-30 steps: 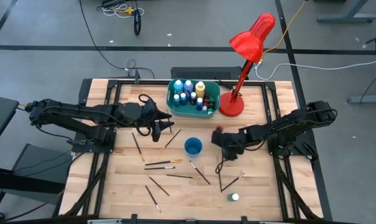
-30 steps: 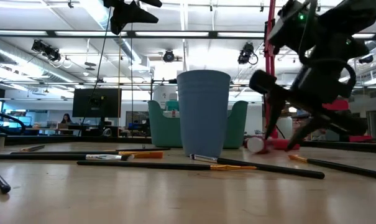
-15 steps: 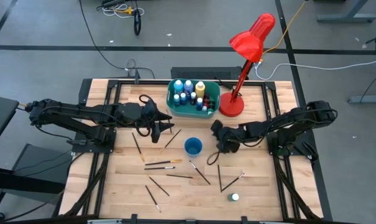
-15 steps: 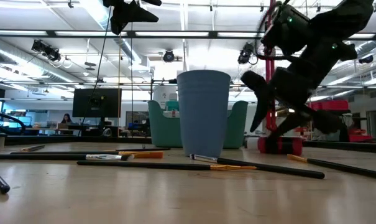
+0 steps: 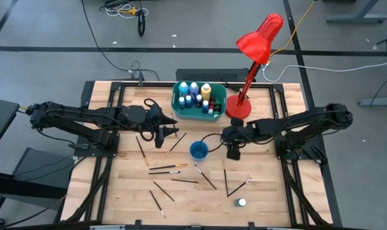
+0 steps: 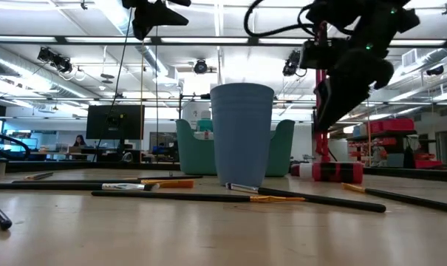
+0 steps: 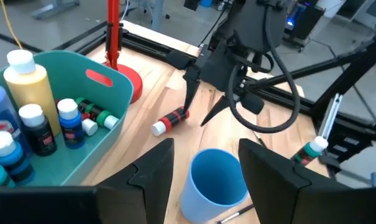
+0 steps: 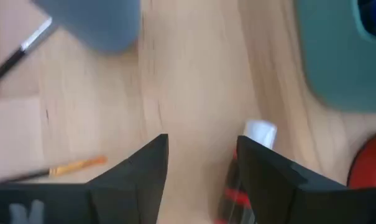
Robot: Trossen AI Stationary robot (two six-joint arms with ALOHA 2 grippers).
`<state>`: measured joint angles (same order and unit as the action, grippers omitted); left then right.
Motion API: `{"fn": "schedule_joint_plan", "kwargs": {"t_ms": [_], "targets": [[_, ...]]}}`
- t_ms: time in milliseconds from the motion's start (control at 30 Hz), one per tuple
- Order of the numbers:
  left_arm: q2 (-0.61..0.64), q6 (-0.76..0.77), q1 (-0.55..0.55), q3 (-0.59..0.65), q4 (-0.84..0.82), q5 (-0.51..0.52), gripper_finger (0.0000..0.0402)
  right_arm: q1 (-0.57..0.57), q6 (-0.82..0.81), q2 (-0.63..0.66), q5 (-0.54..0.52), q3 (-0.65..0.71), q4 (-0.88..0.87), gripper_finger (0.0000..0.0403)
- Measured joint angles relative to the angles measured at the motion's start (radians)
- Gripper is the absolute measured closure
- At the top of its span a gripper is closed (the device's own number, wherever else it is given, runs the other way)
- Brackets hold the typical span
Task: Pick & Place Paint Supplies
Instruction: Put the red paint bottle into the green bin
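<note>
I see the wooden table (image 5: 123, 198) with the red desk lamp (image 5: 247, 64) standing at its far side, right of centre. Just left of the lamp base sits the teal tub (image 5: 198, 100), already holding a cluster of paint bottles (image 5: 194, 93) with white caps. My left gripper (image 5: 169, 131) hovers left of the tub, jaws spread and empty. My right gripper (image 7: 199, 102) hangs above the table just near the lamp base, its fingers parted and holding nothing. Directly under it a red bottle with a white cap (image 7: 169, 121) lies on its side on the wood, in front of the lamp base, to the right of the blue cup (image 5: 199, 150). The cup stands upright near the table's middle. Thin paintbrushes (image 5: 167, 169) lie scattered across the near half of the table, to the left and right of the cup. One small green-and-white bottle (image 5: 242, 202) rests alone near the front right.
</note>
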<state>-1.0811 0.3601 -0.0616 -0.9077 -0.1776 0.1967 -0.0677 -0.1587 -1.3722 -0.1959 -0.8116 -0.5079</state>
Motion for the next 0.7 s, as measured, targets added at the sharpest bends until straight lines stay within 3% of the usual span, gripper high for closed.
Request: {"fn": "schedule_joint_plan", "kwargs": {"t_ms": [133,533,700], "targets": [[0.000,-0.027,0.000,0.000,0.000,0.000,0.0212,0.026,-0.029,-0.001,-0.099,0.019,-0.037,0.0195],[0.000,-0.020,0.000,0.000,-0.006,-0.011,0.0212,0.179,-0.036,-0.053,0.016,0.217,0.162,0.0144],[0.000,-0.020,0.000,0.000,-0.006,-0.011,0.0212,0.238,0.013,-0.050,0.053,0.258,0.206,0.0151]]}}
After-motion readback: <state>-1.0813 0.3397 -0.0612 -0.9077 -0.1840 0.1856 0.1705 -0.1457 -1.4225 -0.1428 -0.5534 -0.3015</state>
